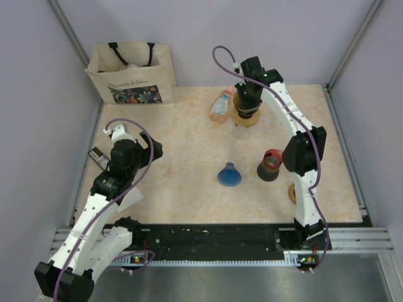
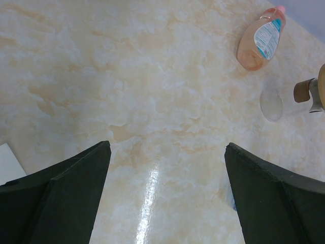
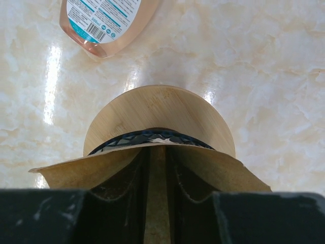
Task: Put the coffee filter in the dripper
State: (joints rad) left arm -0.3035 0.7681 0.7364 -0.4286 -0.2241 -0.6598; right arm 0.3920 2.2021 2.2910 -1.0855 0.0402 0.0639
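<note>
The dripper (image 1: 244,118), a dark faceted cone in a round wooden collar, stands on a clear glass at the back middle of the table. In the right wrist view its wooden collar (image 3: 157,114) lies just beyond my fingers. My right gripper (image 1: 247,95) is directly above it, shut on the brown paper coffee filter (image 3: 96,168). The filter's pinched fold runs between the fingers and its edge fans out over the dripper's rim. My left gripper (image 1: 150,151) is open and empty over bare table at the left (image 2: 167,195).
A pink bottle (image 1: 220,106) lies just left of the dripper. A blue ribbed cone (image 1: 230,175) and a black cup with a red ring (image 1: 271,165) stand mid-table. A tote bag (image 1: 132,75) stands at the back left. A white sheet (image 1: 129,198) lies near the left arm.
</note>
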